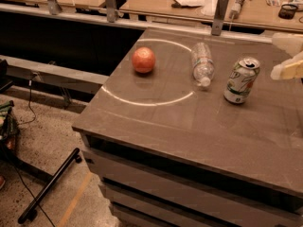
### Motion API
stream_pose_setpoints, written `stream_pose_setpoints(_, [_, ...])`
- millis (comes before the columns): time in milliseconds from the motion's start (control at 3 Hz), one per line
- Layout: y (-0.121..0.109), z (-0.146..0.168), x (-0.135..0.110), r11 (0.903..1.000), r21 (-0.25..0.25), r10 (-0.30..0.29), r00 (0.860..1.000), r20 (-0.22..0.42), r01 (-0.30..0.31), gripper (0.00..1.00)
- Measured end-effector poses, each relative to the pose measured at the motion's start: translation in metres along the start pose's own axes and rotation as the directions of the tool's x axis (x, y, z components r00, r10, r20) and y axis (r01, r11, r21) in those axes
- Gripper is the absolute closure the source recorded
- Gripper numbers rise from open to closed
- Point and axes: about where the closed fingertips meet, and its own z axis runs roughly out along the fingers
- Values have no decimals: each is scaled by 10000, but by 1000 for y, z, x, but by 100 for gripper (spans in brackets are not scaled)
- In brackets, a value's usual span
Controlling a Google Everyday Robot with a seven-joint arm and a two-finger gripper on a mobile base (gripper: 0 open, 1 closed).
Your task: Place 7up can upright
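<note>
The 7up can [241, 81], silver-white with green lettering and a pull-tab top, stands upright on the grey table [189, 126], right of centre. My gripper [285, 56] is at the right edge of the view, a short way to the right of the can and clear of it. Its two pale fingers [287, 70] stand apart with nothing between them.
A clear plastic water bottle [202, 64] lies on its side just left of the can. A red apple [143, 60] sits further left, inside a white ring marked on the table. A metal rail and wooden benches with clutter run behind. The floor and a black stand leg lie to the left.
</note>
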Motion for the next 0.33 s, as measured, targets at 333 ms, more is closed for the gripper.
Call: stream_pose_setpoints(333, [0, 0, 0, 10000, 0, 0, 10000, 0, 0, 0])
